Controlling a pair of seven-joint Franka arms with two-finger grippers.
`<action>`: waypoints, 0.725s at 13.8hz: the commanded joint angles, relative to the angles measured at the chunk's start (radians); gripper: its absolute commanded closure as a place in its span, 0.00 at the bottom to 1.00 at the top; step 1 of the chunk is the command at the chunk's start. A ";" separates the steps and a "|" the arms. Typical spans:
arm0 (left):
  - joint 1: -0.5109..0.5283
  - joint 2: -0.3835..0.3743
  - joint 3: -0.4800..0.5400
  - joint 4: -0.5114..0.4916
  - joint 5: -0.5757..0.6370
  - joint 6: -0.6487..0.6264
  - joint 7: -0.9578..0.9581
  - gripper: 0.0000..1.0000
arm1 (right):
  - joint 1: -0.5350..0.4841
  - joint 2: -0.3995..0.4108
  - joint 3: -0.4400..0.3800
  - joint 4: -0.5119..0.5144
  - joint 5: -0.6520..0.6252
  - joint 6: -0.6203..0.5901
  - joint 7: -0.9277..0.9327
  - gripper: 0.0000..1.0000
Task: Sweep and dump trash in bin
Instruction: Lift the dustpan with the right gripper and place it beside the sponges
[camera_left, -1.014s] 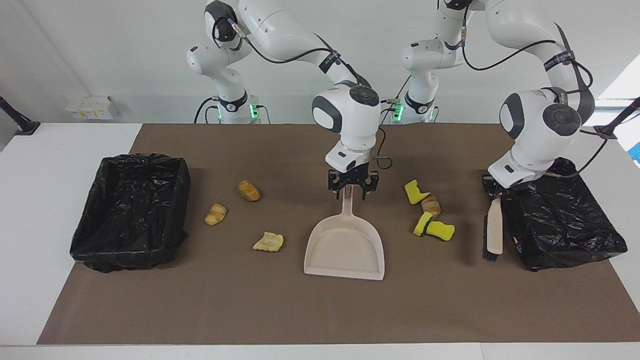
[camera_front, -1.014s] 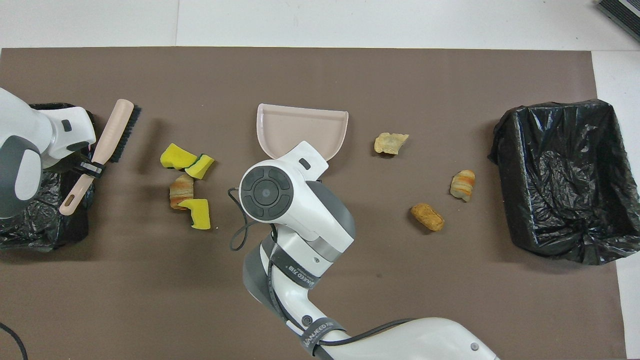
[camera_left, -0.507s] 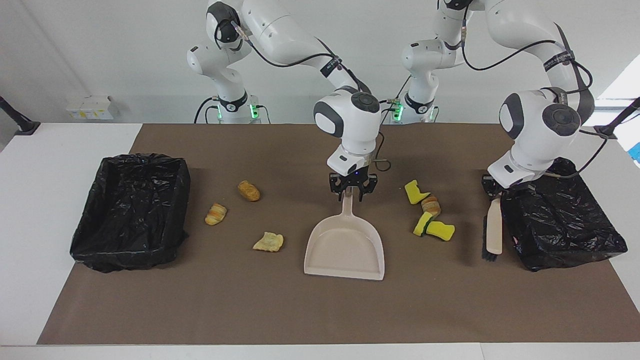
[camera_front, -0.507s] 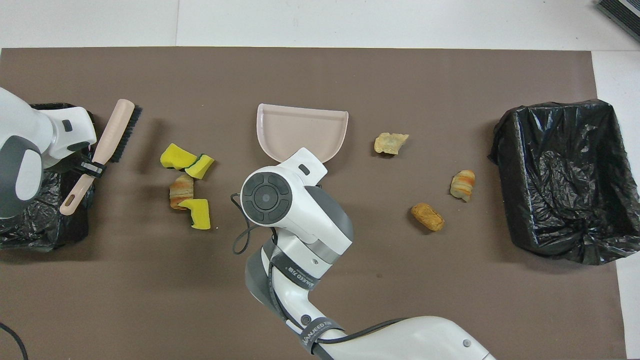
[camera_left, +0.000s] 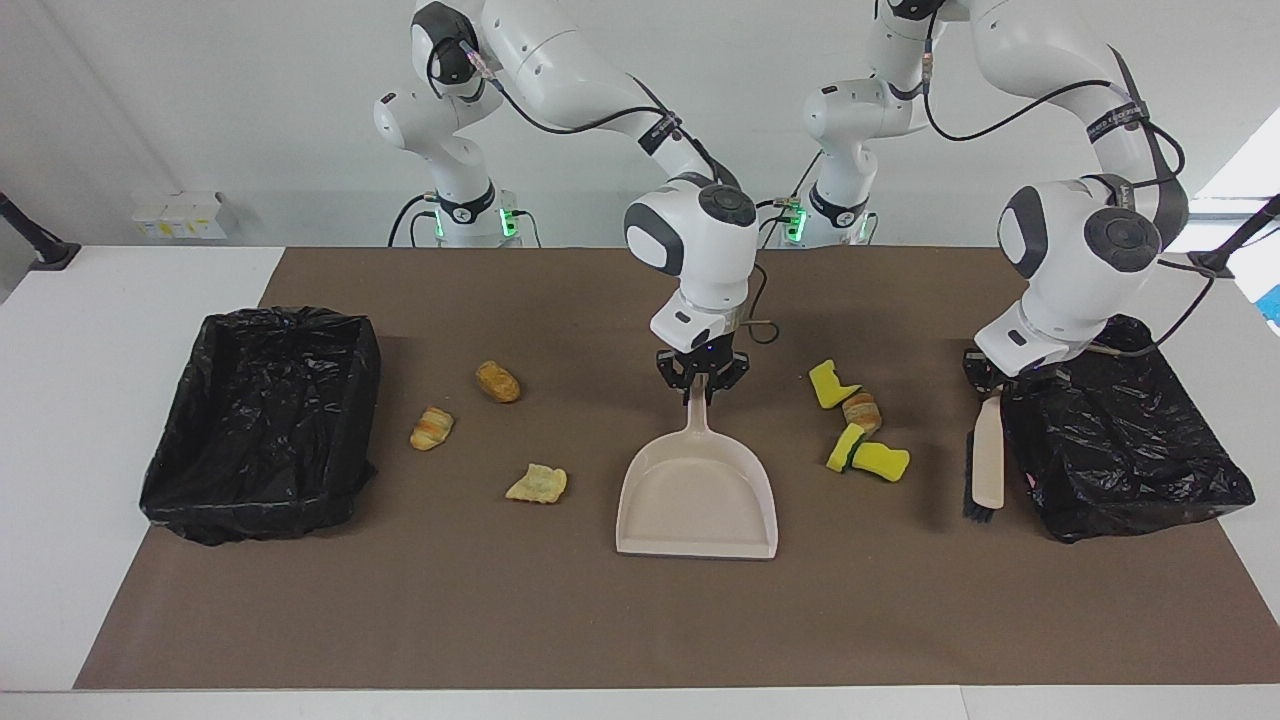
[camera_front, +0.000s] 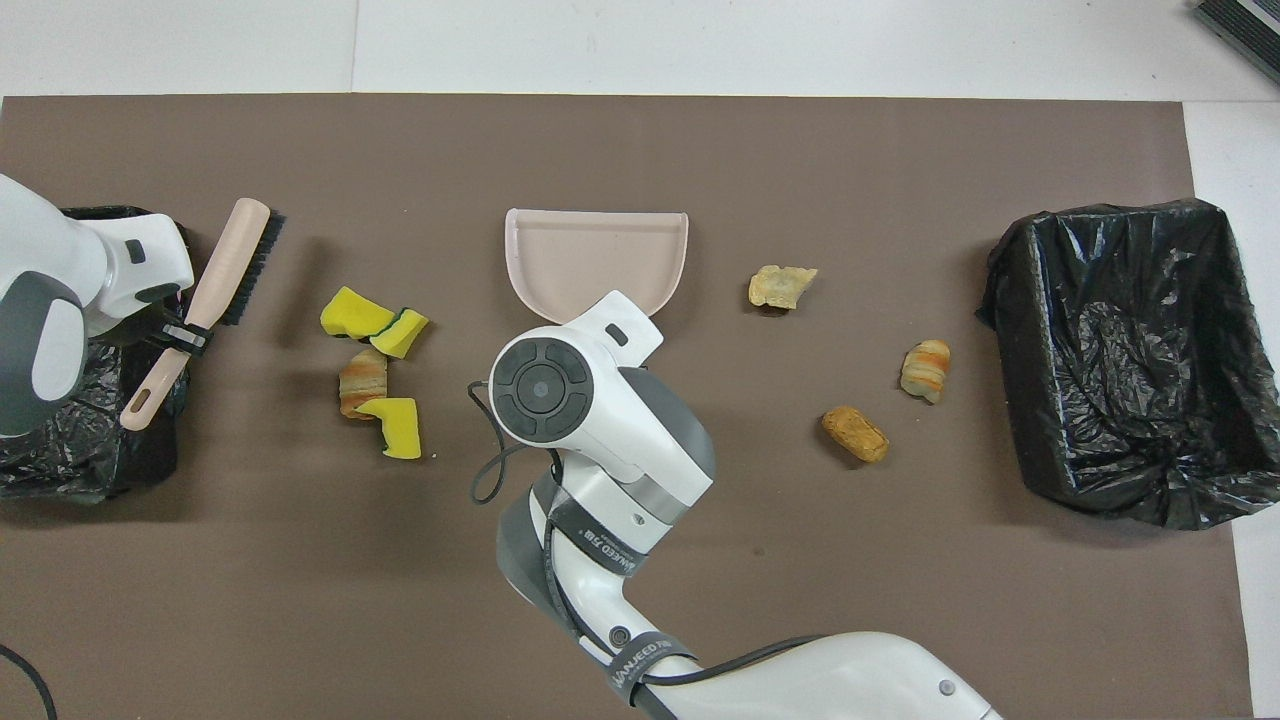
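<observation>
My right gripper (camera_left: 701, 386) is shut on the handle of the beige dustpan (camera_left: 697, 500) (camera_front: 595, 255), whose pan lies flat mid-table with its mouth away from the robots. The trash lies on both sides of it. Toward the left arm's end are three yellow sponges (camera_left: 880, 461) (camera_front: 355, 313) and a pastry lump (camera_left: 861, 410). Toward the right arm's end lie three bread lumps (camera_left: 537, 484) (camera_front: 855, 433). My left gripper (camera_left: 985, 385) is shut on the handle of the black-bristled brush (camera_left: 988, 460) (camera_front: 230, 265), beside a black-lined bin (camera_left: 1120, 440).
A second black-lined bin (camera_left: 260, 420) (camera_front: 1010, 300) stands at the right arm's end of the brown mat (camera_left: 640, 620). The right arm's wrist (camera_front: 545, 385) hides the dustpan handle from above. A loose cable (camera_front: 490, 470) hangs off that wrist.
The right gripper's fingers closed onto the dustpan handle, and the dustpan shifted slightly toward the left arm's end. The left arm and brush stayed put.
</observation>
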 joint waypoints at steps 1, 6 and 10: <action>-0.005 -0.010 0.004 -0.010 0.015 0.013 0.004 1.00 | -0.031 -0.056 0.007 -0.020 0.011 -0.032 -0.088 1.00; -0.008 -0.019 0.001 -0.028 0.013 -0.002 -0.120 1.00 | -0.106 -0.166 0.007 -0.020 0.162 -0.179 -0.362 1.00; -0.027 -0.019 -0.004 -0.046 0.012 0.013 -0.150 1.00 | -0.186 -0.237 0.005 -0.021 0.180 -0.349 -0.773 1.00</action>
